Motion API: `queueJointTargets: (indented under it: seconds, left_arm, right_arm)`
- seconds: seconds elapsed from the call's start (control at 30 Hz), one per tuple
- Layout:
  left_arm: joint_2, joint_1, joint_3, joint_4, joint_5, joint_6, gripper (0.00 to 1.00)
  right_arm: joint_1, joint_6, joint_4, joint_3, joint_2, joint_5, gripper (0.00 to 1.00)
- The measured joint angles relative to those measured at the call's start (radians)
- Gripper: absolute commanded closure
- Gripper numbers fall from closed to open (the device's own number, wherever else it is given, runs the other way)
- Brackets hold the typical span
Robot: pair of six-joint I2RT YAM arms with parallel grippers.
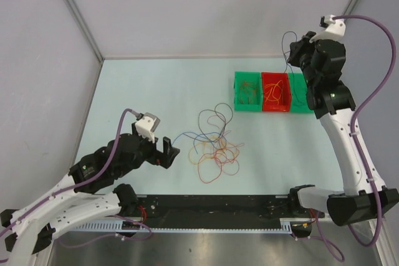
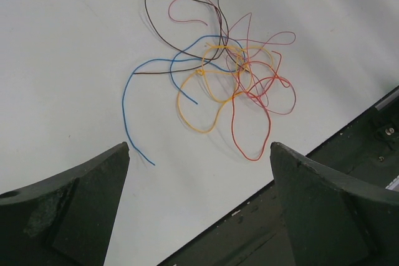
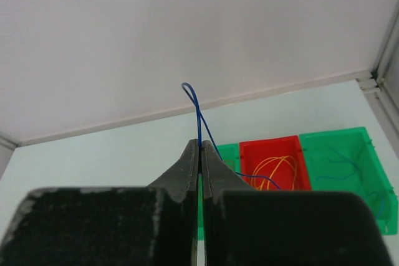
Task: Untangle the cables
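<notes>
The cables [image 1: 215, 144] lie as a loose tangle of orange, red, blue and dark brown wires on the pale table, near the centre, toward the front. In the left wrist view the cables [image 2: 230, 73] spread out just beyond my left gripper [image 2: 199, 147]. My left gripper [image 1: 168, 152] hangs open and holds nothing, a little to the left of the tangle. My right gripper [image 3: 199, 142] is shut on a thin blue cable [image 3: 198, 113], which loops up past the fingertips and trails down toward the bins. My right gripper [image 1: 293, 45] is raised high at the back right.
Three small bins stand in a row at the back right: a green bin [image 1: 247, 109], a red bin [image 1: 276, 109] holding orange wire, and a second green bin [image 1: 299, 109] partly behind the right arm. A dark rail [image 1: 218, 207] runs along the table's near edge.
</notes>
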Motion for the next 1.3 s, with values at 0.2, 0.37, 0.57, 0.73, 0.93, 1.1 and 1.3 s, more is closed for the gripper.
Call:
queueJointTargets:
  seconds: [0.2,0.37,0.57,0.73,0.93,1.1,1.3]
  left_arm:
    - [0.005,0.000,-0.002,-0.001,-0.019,-0.006,0.00]
    - [0.010,0.000,-0.003,-0.002,-0.019,-0.006,0.00]
    - [0.008,0.000,-0.007,-0.002,-0.025,-0.006,0.00]
    - [0.008,0.000,-0.008,-0.002,-0.035,-0.006,0.00]
    - [0.011,0.000,-0.008,-0.002,-0.042,-0.006,0.00]
    - [0.016,0.000,-0.008,-0.002,-0.045,-0.007,0.00]
    - [0.028,0.000,-0.008,-0.002,-0.046,-0.013,0.00]
  right_arm:
    - [-0.029,-0.040,-0.038,0.084,0.090,0.053,1.00]
    - [-0.057,-0.060,-0.054,0.117,0.139,0.082,1.00]
    - [-0.124,-0.058,-0.055,0.145,0.199,0.088,1.00]
    - [-0.176,-0.059,-0.055,0.160,0.255,0.082,1.00]
    - [-0.285,-0.050,-0.040,0.154,0.306,0.035,1.00]
    - [-0.346,-0.025,-0.017,0.150,0.346,-0.001,1.00]
    - [-0.353,-0.006,0.015,0.146,0.418,-0.037,1.00]
